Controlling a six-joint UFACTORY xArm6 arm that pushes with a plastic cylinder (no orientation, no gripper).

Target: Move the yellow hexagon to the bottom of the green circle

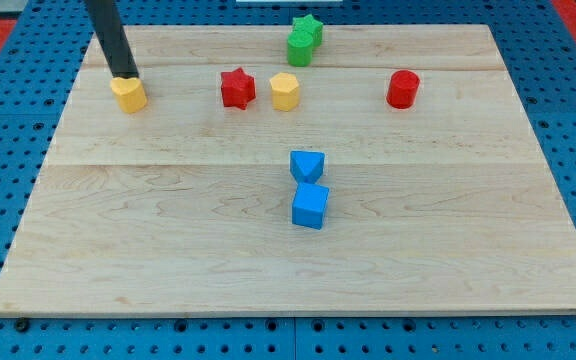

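board [168, 230]: pale wood | blocks: two yellow [128, 95] [284, 91], two red [237, 88] [403, 89], two green [308, 29] [299, 48], two blue [307, 165] [310, 206]

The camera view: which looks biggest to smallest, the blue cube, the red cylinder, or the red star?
1. Blue cube, though it sits nearer the view's bottom, so nearness may inflate it.
2. Red cylinder and red star look about alike; I would not rank them.

Rod [108, 38] cut off by the view's top above the yellow block [128, 94], green circle [300, 47] partly hiding the green star [310, 27] behind it
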